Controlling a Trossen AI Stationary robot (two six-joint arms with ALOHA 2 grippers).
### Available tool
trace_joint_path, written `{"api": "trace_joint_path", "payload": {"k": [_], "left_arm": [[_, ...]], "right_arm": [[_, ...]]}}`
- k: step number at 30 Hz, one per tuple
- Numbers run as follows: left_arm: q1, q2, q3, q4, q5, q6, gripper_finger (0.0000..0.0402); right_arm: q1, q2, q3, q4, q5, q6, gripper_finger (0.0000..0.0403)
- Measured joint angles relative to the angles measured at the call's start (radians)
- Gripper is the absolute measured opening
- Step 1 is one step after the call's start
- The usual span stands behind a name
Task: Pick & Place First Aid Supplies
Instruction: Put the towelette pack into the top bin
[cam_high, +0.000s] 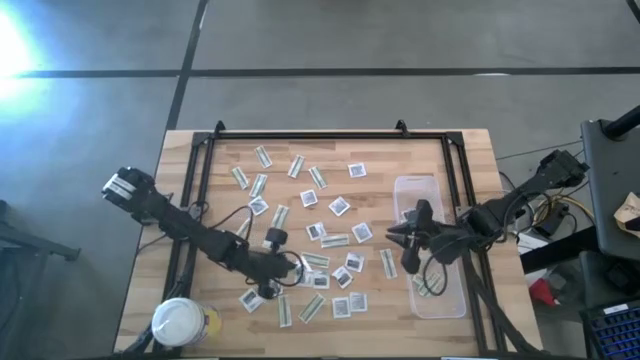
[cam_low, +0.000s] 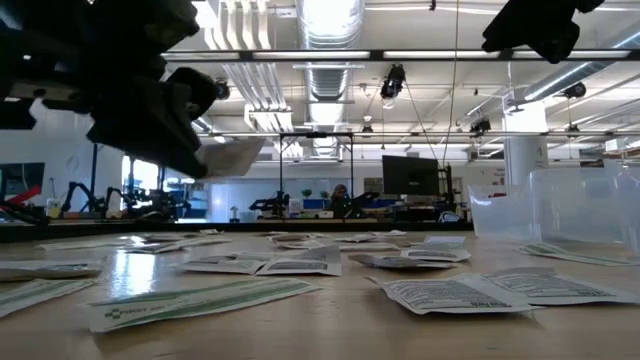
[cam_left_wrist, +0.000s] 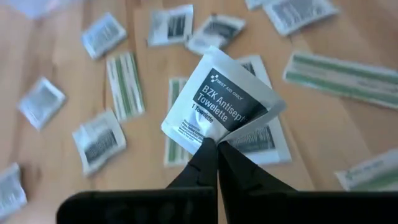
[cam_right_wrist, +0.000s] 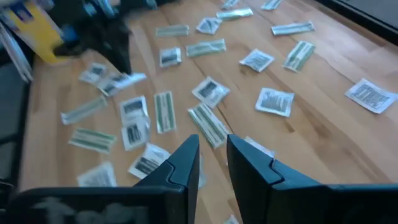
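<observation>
Around left gripper (cam_left_wrist: 217, 149) pinching towelette packet (cam_left_wrist: 217, 102): scattered packets (cam_left_wrist: 99, 140), strips (cam_left_wrist: 126, 84).

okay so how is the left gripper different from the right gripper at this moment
The left gripper is shut on a square white towelette packet, lifted off the table; the right gripper is open and holds nothing. The left one hangs over the scattered packets around the middle of the table; the right one is by the clear plastic tub. Both have dark two-finger jaws.
</observation>
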Motion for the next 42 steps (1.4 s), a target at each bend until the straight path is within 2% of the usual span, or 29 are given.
{"api": "trace_joint_path", "payload": {"k": [6,13,19,27,33,39,42], "left_arm": [[0.004,0.000,0.000,0.101,-0.017,0.090,0.0000],[0.032,-0.002,0.000,0.193,0.010,0.125,0.0000],[0.093,-0.002,0.000,0.256,0.187,0.129,0.0000],[0.180,-0.002,0.000,0.428,0.452,0.160,0.0000],[0.193,-0.003,0.000,0.503,0.499,0.202,0.0000],[0.192,-0.003,0.000,0.586,0.596,0.216,0.0000],[0.192,-0.003,0.000,0.622,0.622,0.216,0.0000]], "right_arm": [[0.000,0.112,0.006,0.036,0.000,-0.062,0.0094],[0.000,0.214,0.008,0.269,-0.037,-0.347,0.0114],[0.000,0.246,0.008,0.415,-0.098,-0.563,0.0127],[0.000,0.271,0.009,0.501,-0.109,-0.698,0.0134],[-0.001,0.313,0.009,0.641,-0.150,-0.852,0.0128],[-0.003,0.354,0.008,0.807,-0.165,-1.004,0.0131],[-0.016,0.369,0.008,0.873,-0.227,-1.035,0.0132]]}}
